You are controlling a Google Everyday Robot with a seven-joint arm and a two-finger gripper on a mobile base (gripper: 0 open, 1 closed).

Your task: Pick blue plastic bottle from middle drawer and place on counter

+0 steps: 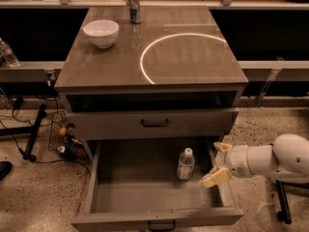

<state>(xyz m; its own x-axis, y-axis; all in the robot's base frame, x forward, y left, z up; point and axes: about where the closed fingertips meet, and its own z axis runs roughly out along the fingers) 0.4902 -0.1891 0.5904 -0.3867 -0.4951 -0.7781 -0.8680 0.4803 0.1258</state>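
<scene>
So the biggest thing here is the counter (193, 66), a glossy grey-brown cabinet top with a bright white arc line curving across its right half. Under it the middle drawer (154, 217) is pulled all the way out toward the camera, a deep grey box with tall side walls. Just above that sits the shallower drawer front (111, 124) with its black handle, closed. The robot's white arm (277, 159) comes in from the right edge at drawer height. Its gripper (218, 162) sits right at the drawer's right wall with the two pale fingers spread wide apart and nothing between them. A white bowl (101, 33) is on the counter's back left. The blue plastic bottle (185, 164) stands upright on the drawer floor toward the right side, just left of the gripper, not touching it. A short silver can (134, 5) stands at the counter's back edge
</scene>
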